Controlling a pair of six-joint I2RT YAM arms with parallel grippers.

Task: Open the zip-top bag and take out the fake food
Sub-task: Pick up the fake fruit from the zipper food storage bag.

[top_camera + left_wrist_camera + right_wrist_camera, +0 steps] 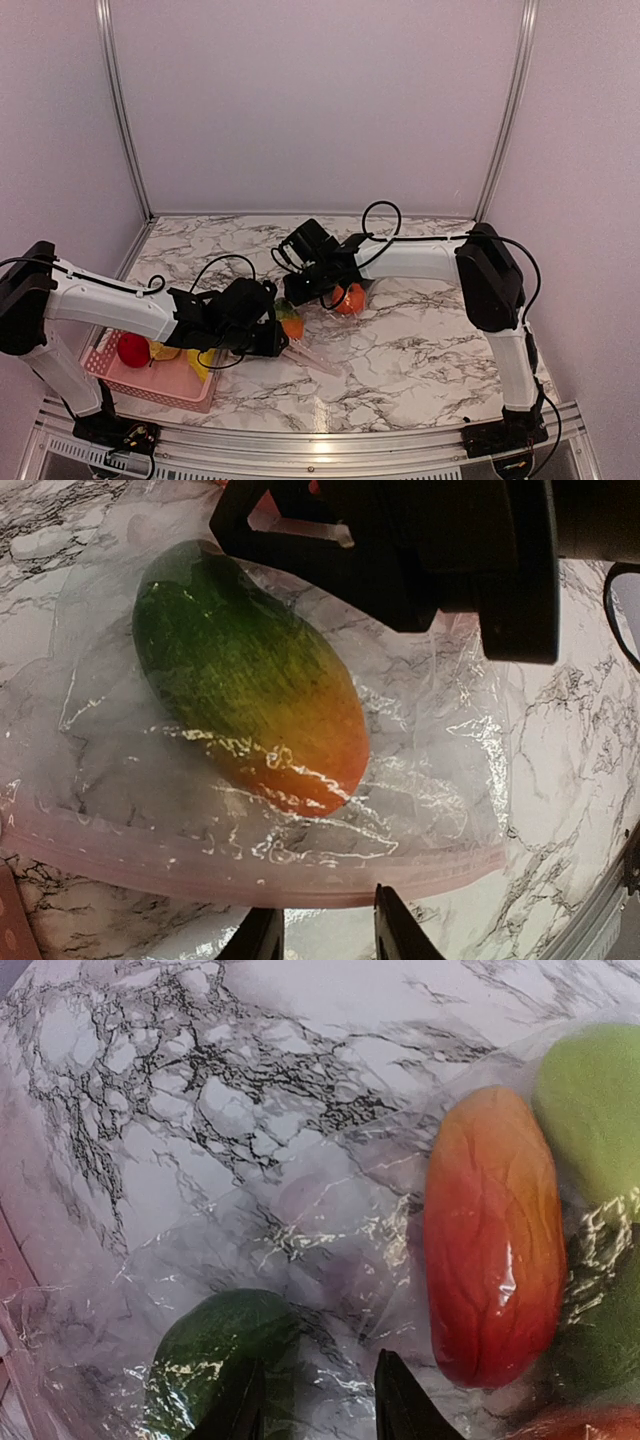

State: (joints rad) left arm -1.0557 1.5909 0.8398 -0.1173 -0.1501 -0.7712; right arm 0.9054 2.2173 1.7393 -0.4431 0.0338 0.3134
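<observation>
1. Clear plastic zip-top bag (440,730) lies on the counter (420,350); crinkles blur the fake food (250,690) inside.
2. Left hand (320,935) is at its 9 o'clock and right hand (315,1405) at 12. Their fingertips are apart, and both hands are empty.
3. Pink basket (150,385) at 8 o'clock is partly hidden by the arm.

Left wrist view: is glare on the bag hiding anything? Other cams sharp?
Left wrist: white glare streaks on the zip-top bag cross the green-orange fruit, which is still readable. Right wrist: crinkle highlights, red-orange fruit sharp. Top external: pinkish cast, bag hard to make out.
</observation>
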